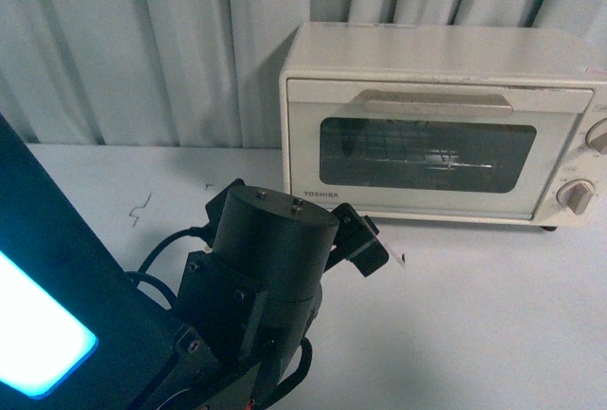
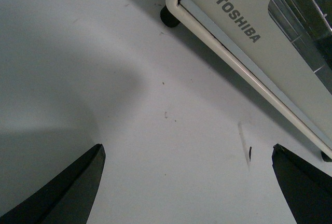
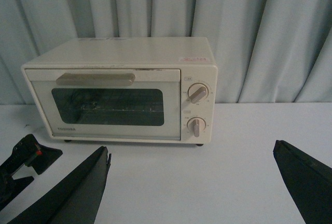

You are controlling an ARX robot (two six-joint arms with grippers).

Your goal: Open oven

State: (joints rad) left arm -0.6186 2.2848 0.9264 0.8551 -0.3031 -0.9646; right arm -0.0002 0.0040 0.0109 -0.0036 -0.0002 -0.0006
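1. Oven (image 1: 436,125): on table (image 1: 474,315), against curtain (image 1: 142,49); door appears shut
2. Left gripper (image 2: 187,190): jaws apart, near oven's front corner, not touching
3. Right gripper (image 3: 192,187): jaws apart, farther back from the oven

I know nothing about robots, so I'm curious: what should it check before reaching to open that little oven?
1. Cream-white boxy toaster oven, glass door shut: ok.
2. Its beige bar handle uncovered: ok.
3. Left pincer open, empty: ok.
4. Right pincer open, empty: ok.
5. Pincer at handle: not ok; the left one sits low by the oven's bottom corner.
6. Oven cool: cannot tell.
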